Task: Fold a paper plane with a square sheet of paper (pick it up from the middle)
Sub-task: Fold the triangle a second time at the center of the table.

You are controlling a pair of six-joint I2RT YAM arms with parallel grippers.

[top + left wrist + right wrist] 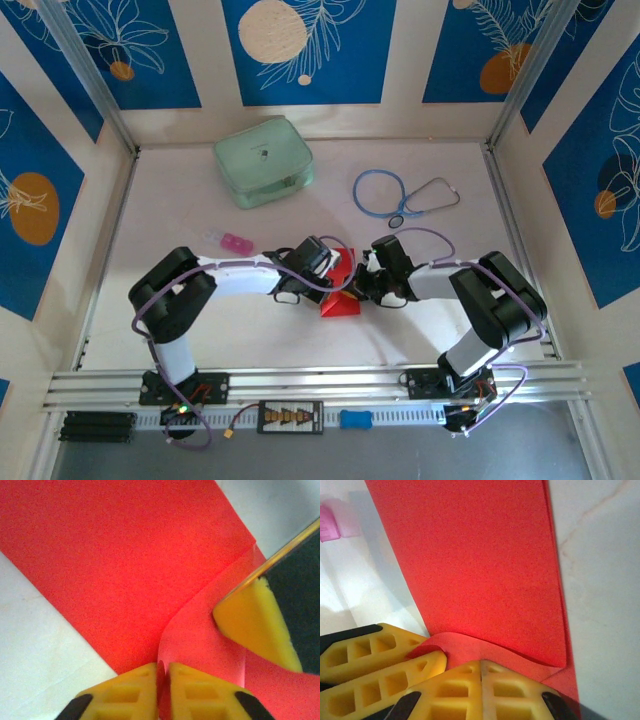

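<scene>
Tabletop (180, 200) bears the red paper (338, 303), partly hidden beneath both jaws.

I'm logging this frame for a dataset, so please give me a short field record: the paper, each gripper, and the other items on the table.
paper: red paper sheet, partly folded, mid-table between the arms, one flap raised
left gripper: slightly open around the raised flap, jaws almost together
right gripper: shut on the sheet's curled edge, close beside the left gripper
other items: pale green case at the far left; stethoscope at the far right; small pink object left of the paper
</scene>
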